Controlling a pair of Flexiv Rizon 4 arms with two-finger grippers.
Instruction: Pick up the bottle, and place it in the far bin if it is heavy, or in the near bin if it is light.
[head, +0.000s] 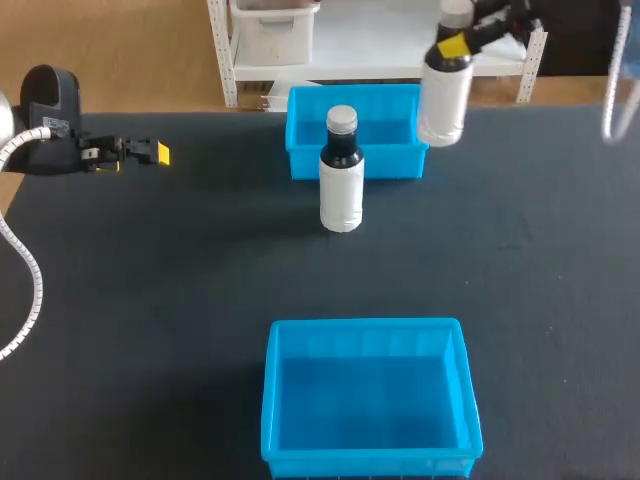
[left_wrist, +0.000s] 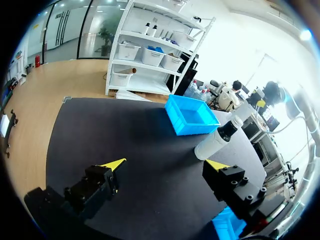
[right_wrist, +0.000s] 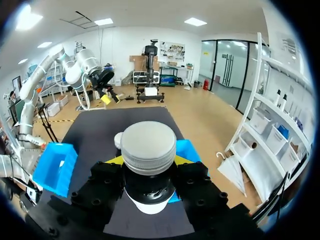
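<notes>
My right gripper (head: 452, 44) is shut on the neck of a white bottle with a dark shoulder and grey cap (head: 443, 100), which hangs upright in the air over the right end of the far blue bin (head: 355, 148). In the right wrist view the cap (right_wrist: 148, 145) fills the space between the fingers of that gripper (right_wrist: 148, 161). A second, similar bottle (head: 341, 172) stands on the black mat just in front of the far bin. The near blue bin (head: 370, 400) sits at the table's front. My left gripper (head: 150, 152) is open at the far left, holding nothing.
The left wrist view shows the left gripper (left_wrist: 165, 165) low over the mat, with the standing bottle (left_wrist: 217, 140) and far bin (left_wrist: 192, 116) ahead of it. Dark mat lies bare between the two bins. A white cable (head: 25, 270) runs along the left edge.
</notes>
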